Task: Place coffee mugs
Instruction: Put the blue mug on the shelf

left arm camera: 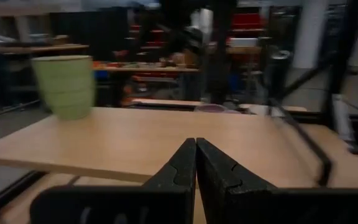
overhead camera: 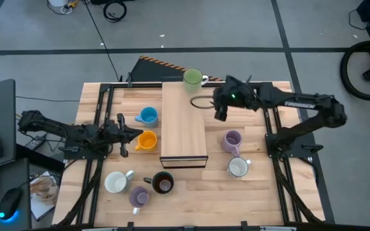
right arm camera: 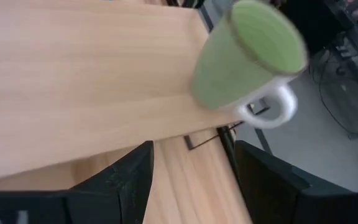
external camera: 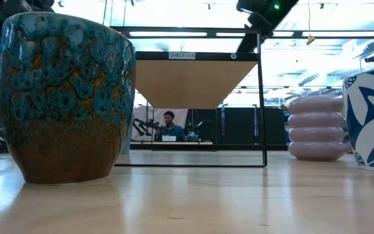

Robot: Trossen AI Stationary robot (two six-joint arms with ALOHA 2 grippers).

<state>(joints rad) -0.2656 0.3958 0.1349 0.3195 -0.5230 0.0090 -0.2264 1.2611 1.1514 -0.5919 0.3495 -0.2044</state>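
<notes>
The green mug (overhead camera: pixel 193 78) stands on the shelf (overhead camera: pixel 184 122) at its far corner, handle overhanging the side edge. The right claw (overhead camera: pixel 221 113), released, hangs beside that corner; best lift clear without nudging the mug. The left claw (overhead camera: pixel 122 132), clenched, waits near the orange mug (overhead camera: pixel 146 140) on the tabletop (overhead camera: pixel 255 192). Most of the shelf lies bare.

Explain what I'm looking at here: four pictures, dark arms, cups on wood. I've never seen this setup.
Two dark robot arms work at a wooden table. One picture looks straight down, one sits at tabletop height, and two come from cameras on the wrists. A raised wooden shelf board stands mid-table, with a green ceramic mug at its far end. The other mugs stand on the table around it. The right gripper, open and empty, is beside the green mug. The left gripper is shut, holding nothing, near the orange mug.
</notes>
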